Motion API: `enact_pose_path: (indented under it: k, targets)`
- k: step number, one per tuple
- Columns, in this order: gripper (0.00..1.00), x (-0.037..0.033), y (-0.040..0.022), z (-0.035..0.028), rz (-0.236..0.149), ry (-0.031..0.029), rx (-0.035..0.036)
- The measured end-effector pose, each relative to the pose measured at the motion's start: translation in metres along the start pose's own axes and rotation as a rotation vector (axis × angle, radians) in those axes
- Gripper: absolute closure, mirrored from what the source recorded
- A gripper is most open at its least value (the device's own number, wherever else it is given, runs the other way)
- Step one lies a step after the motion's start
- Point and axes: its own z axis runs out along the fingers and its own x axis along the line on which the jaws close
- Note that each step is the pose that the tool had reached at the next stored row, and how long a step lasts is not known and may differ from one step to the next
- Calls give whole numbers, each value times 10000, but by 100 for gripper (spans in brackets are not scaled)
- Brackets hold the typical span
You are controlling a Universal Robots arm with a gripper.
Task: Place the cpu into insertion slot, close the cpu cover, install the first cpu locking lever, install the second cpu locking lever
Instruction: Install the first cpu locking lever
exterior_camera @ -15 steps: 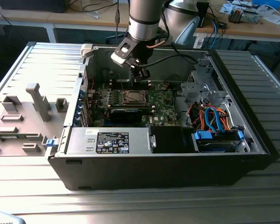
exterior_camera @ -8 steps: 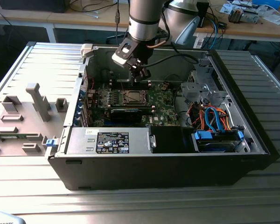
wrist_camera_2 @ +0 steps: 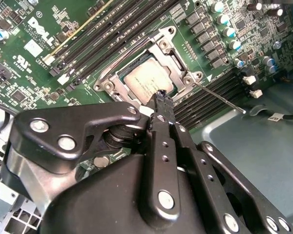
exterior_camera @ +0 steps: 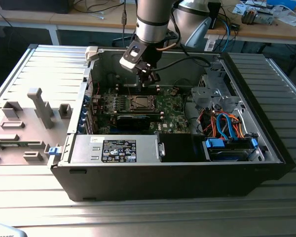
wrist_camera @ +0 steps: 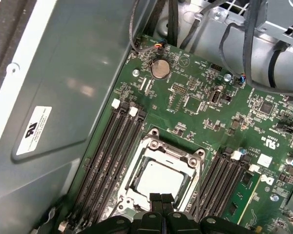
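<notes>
Cpu (wrist_camera: 161,178) framed by cpu cover (wrist_camera: 176,153), seemingly closed, just beneath hand (wrist_camera: 160,197)

— We are seeing a green circuit board (wrist_camera: 210,139), speckled with small silver dots, aren't we?
— We are, and the cpu (wrist_camera: 160,181) is showing silvery-grey inside the pale metal cpu cover (wrist_camera: 173,148).
— We are also noting the black pincer (wrist_camera_2: 161,97).
— And we are spotting orange and blue cables (exterior_camera: 224,122) in the exterior view.
</notes>
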Motion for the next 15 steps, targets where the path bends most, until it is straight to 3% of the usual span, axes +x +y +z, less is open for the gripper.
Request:
enact_pose_path:
  k: [15]
  targets:
    - [89,0,0,0,-620,-24,25]
